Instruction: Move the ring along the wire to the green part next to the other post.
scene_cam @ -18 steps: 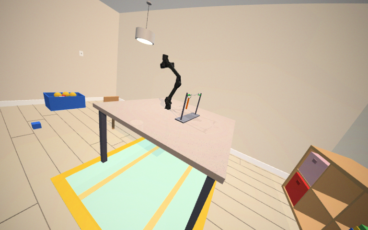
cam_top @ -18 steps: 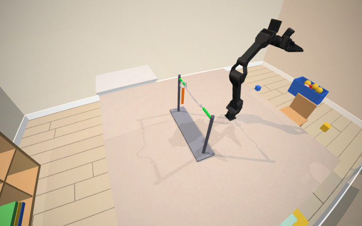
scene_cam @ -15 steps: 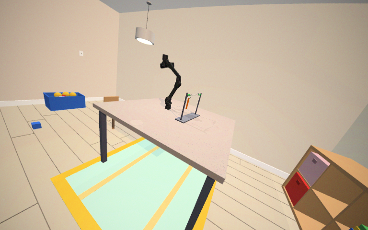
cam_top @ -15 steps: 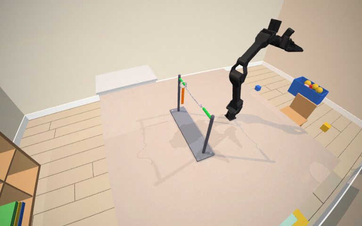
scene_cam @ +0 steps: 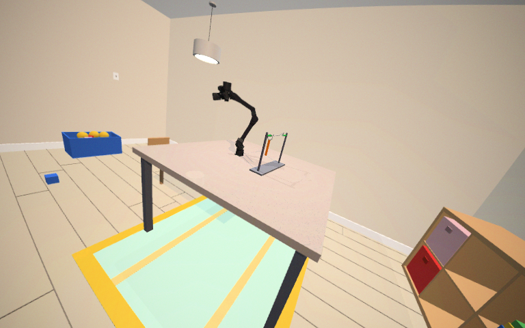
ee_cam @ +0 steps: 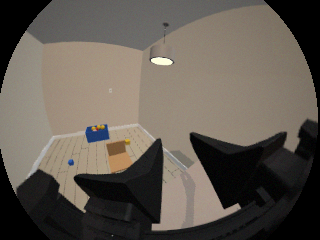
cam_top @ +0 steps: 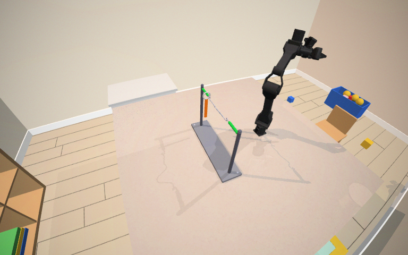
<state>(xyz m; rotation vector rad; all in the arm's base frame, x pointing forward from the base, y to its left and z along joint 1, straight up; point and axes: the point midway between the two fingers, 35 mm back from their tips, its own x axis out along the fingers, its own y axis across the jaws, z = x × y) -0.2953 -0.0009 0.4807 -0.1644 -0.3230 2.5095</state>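
Note:
The ring (cam_top: 203, 95) hangs around the wire at the inner end of the green part beside the post (cam_top: 201, 111) (scene_cam: 262, 152) at the far end in the top view. Its orange handle (cam_top: 205, 108) (scene_cam: 267, 147) hangs straight down. The thin grey wire (cam_top: 218, 109) runs to the other green part (cam_top: 232, 127) (scene_cam: 284, 135), beside the other post (cam_top: 234, 151) (scene_cam: 283, 148). My gripper (cam_top: 324, 56) (ee_cam: 175, 139) is high up, well away from the ring, pointing away from the wire. Its fingers are partly apart with nothing between them, so it is open.
The posts stand on a grey base plate (cam_top: 214, 150) (scene_cam: 266, 168) on the table (cam_top: 255, 210) (scene_cam: 232, 173). Beyond the table are a blue bin (cam_top: 342, 103) (scene_cam: 92, 147) (ee_cam: 98, 135) with balls and a wooden chair (cam_top: 342, 118) (ee_cam: 117, 149). A lamp (scene_cam: 206, 50) (ee_cam: 162, 53) hangs from the ceiling.

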